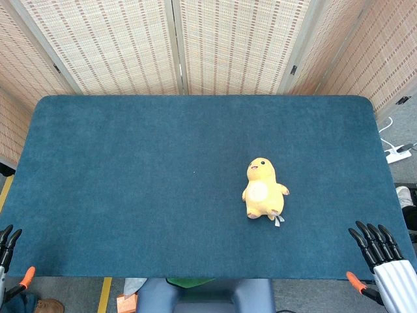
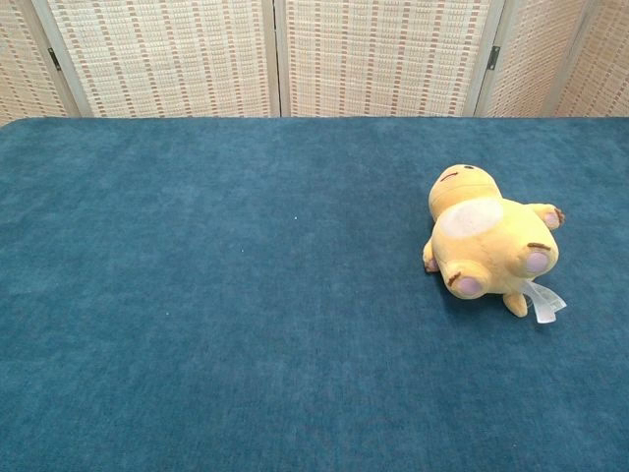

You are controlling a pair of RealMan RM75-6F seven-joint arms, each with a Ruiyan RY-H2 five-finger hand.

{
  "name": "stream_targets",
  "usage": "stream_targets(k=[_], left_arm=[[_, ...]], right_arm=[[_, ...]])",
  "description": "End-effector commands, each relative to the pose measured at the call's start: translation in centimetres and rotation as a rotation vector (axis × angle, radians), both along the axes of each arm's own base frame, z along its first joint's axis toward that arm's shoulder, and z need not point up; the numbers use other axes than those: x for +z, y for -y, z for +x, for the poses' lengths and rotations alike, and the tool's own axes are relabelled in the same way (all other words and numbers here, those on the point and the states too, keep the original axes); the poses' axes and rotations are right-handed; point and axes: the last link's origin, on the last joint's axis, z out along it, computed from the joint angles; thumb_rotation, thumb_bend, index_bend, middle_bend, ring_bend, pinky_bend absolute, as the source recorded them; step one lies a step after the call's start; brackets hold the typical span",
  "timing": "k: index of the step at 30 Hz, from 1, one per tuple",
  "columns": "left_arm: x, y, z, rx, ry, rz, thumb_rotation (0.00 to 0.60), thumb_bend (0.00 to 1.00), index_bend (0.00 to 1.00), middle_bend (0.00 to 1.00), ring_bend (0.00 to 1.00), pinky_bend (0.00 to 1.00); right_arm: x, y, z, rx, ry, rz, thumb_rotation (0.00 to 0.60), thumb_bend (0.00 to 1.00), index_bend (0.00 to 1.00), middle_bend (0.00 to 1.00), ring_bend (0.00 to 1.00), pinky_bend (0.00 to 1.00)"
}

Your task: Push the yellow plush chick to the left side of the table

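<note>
In the head view, the yellow plush chick [image 1: 264, 190] is lying on its back on the blue counter [image 1: 130, 195], right of centre and nearer the front edge than the back edge, with its head pointing toward the back edge. The right hand [image 1: 384, 257] is hovering off the front right corner with its fingers extended and apart, holding nothing. The left hand [image 1: 8, 244] is showing only partly beside the front left corner; its visible fingers are extended and are gripping nothing. Neither hand is touching the chick, so the pushing step is judged not yet begun. The next move is calling for the right hand to travel in to the chick's right flank and sweep it toward the left edge, keeping contact low so the soft body is sliding rather than rolling. In the chest view, the chick [image 2: 491, 241] is resting near the right edge with a white sewn-in tag [image 2: 543, 298] trailing from its base; any writing on the tag is too small to read, and no hand is appearing.
</note>
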Motion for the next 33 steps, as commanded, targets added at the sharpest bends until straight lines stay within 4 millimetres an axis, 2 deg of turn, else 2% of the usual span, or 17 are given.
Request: stream_targets(k=[1, 4, 8, 11, 14, 15, 18, 22, 24, 27, 29, 31, 33], left_arm=[[-0.1, 0.0, 0.0, -0.003, 0.002, -0.006, 0.6, 0.34, 0.0, 0.0, 0.0, 0.15], [-0.2, -0.1, 0.1, -0.014, 0.007, -0.006, 0.6, 0.34, 0.0, 0.0, 0.0, 0.15], [-0.3, -0.4, 0.0, -0.01, 0.005, -0.012, 0.6, 0.34, 0.0, 0.0, 0.0, 0.15], [-0.4, -0.9, -0.2, -0.007, 0.007, -0.014, 0.6, 0.34, 0.0, 0.0, 0.0, 0.15], [-0.7, -1.5, -0.4, 0.004, -0.001, -0.017, 0.6, 0.34, 0.0, 0.0, 0.0, 0.15], [-0.8, -1.6, -0.5, 0.007, -0.002, -0.017, 0.6, 0.34, 0.0, 0.0, 0.0, 0.15], [-0.8, -2.0, -0.9, 0.038, -0.003, -0.02, 0.6, 0.34, 0.0, 0.0, 0.0, 0.15], [-0.8, -2.4, -1.5, 0.07, 0.005, -0.022, 0.6, 0.34, 0.0, 0.0, 0.0, 0.15], [-0.8, -2.5, -1.7, 0.081, 0.008, -0.019, 0.6, 0.34, 0.0, 0.0, 0.0, 0.15], [-0.7, -2.6, -1.7, 0.082, 0.008, -0.018, 0.6, 0.34, 0.0, 0.0, 0.0, 0.15], [-0.7, -2.7, -1.9, 0.087, 0.005, -0.016, 0.6, 0.34, 0.0, 0.0, 0.0, 0.15], [-0.6, -3.1, -2.1, 0.1, 0.007, -0.015, 0.6, 0.34, 0.0, 0.0, 0.0, 0.15], [-0.4, -3.3, -2.2, 0.107, 0.009, -0.015, 0.6, 0.34, 0.0, 0.0, 0.0, 0.15]], right_arm=[[-0.1, 0.1, -0.1, -0.007, -0.003, 0.002, 0.6, 0.18, 0.0, 0.0, 0.0, 0.0], [-0.3, 0.6, -0.3, -0.02, -0.013, 0.008, 0.6, 0.18, 0.0, 0.0, 0.0, 0.0], [-1.3, 3.0, -0.5, -0.015, -0.01, 0.028, 0.6, 0.18, 0.0, 0.0, 0.0, 0.0], [-2.9, 6.0, 0.0, 0.003, 0.009, 0.127, 0.6, 0.18, 0.0, 0.0, 0.0, 0.0], [-4.8, 10.3, 1.2, 0.03, -0.018, 0.198, 0.6, 0.18, 0.0, 0.0, 0.0, 0.0], [-5.1, 11.0, 1.4, 0.03, -0.022, 0.204, 0.6, 0.18, 0.0, 0.0, 0.0, 0.0], [-7.5, 15.1, 2.5, 0.031, -0.035, 0.25, 0.6, 0.18, 0.0, 0.0, 0.0, 0.0], [-10.4, 18.9, 3.0, 0.017, -0.067, 0.289, 0.6, 0.18, 0.0, 0.0, 0.0, 0.0], [-11.7, 20.2, 3.2, 0.003, -0.079, 0.315, 0.6, 0.18, 0.0, 0.0, 0.0, 0.0], [-12.2, 20.7, 3.3, -0.003, -0.083, 0.324, 0.6, 0.18, 0.0, 0.0, 0.0, 0.0], [-13.2, 21.7, 3.5, -0.011, -0.086, 0.341, 0.6, 0.18, 0.0, 0.0, 0.0, 0.0], [-15.4, 22.7, 3.6, -0.03, -0.105, 0.41, 0.6, 0.19, 0.0, 0.0, 0.0, 0.0], [-16.5, 23.0, 3.7, -0.045, -0.108, 0.448, 0.6, 0.22, 0.0, 0.0, 0.0, 0.0]])
